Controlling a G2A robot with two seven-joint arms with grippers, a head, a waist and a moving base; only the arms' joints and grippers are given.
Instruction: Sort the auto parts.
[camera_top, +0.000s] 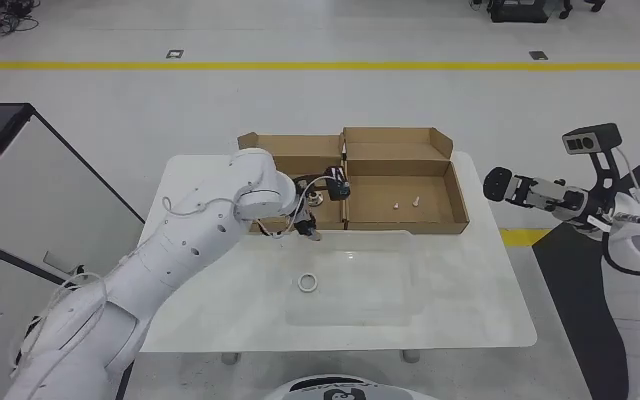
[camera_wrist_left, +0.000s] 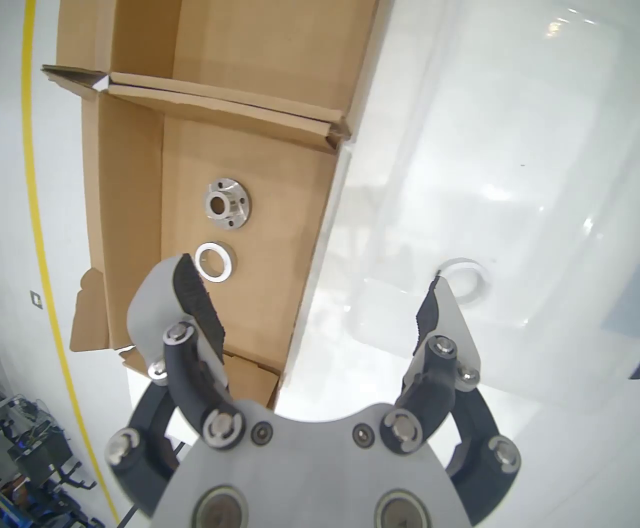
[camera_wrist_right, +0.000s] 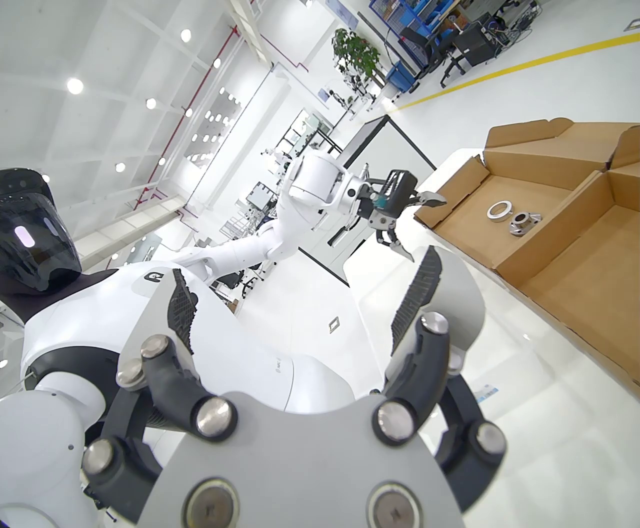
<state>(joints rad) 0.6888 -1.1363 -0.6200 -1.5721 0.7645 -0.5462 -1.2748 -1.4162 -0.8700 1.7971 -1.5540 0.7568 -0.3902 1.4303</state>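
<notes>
Left gripper (camera_wrist_left: 310, 275) jaws wide, empty, over near edge of left box (camera_wrist_left: 135, 200). Flange (camera_wrist_left: 227, 203) and metal ring (camera_wrist_left: 216, 262) lie inside. White ring (camera_top: 308, 284) sits nearer, in clear tray (camera_top: 385, 300). Likely next: drop, straddle, close. Right gripper (camera_wrist_right: 305, 270) wide, empty, far right.

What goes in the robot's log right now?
left end effector open by box | flange, metal ring in box | white ring in tray | right end effector open
</notes>
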